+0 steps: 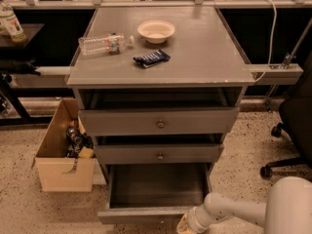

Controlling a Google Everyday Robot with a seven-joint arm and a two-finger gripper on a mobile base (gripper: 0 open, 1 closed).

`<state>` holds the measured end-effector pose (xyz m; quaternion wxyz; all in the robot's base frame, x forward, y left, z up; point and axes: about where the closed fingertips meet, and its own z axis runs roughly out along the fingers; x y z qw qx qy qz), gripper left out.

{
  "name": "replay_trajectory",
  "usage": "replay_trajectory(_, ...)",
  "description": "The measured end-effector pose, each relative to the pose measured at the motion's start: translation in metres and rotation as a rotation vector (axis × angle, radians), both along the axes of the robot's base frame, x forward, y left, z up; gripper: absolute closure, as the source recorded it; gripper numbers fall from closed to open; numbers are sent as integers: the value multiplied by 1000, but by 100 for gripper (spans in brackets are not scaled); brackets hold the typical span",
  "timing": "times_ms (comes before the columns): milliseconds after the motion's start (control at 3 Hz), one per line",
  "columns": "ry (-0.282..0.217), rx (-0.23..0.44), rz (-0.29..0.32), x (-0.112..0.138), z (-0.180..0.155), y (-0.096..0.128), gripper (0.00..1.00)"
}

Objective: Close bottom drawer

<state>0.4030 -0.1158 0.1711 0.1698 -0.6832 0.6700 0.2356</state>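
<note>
The bottom drawer (146, 213) of the grey cabinet is pulled far out, and its deep dark-grey box (158, 184) is empty. Its low front panel runs along the bottom edge of the camera view. My gripper (184, 224) sits at the right part of that front panel, at the very bottom of the view, on the end of my white arm (234, 211) that reaches in from the lower right. The gripper is mostly in view, just at the frame edge.
Two upper drawers (159, 122) (159, 154) stand slightly open. On the cabinet top (204, 48) lie a plastic bottle (103, 43), a white bowl (156, 30) and a dark snack packet (151, 58). A cardboard box (61, 155) stands left; a chair (292, 126) stands right.
</note>
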Motion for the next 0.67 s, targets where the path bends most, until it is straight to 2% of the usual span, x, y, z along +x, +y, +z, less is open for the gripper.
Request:
replay_trajectory(333,-17,5,-70,25,-23,-12,100)
replay_trajectory(667,-21,7,-84,30,-25,-14,100)
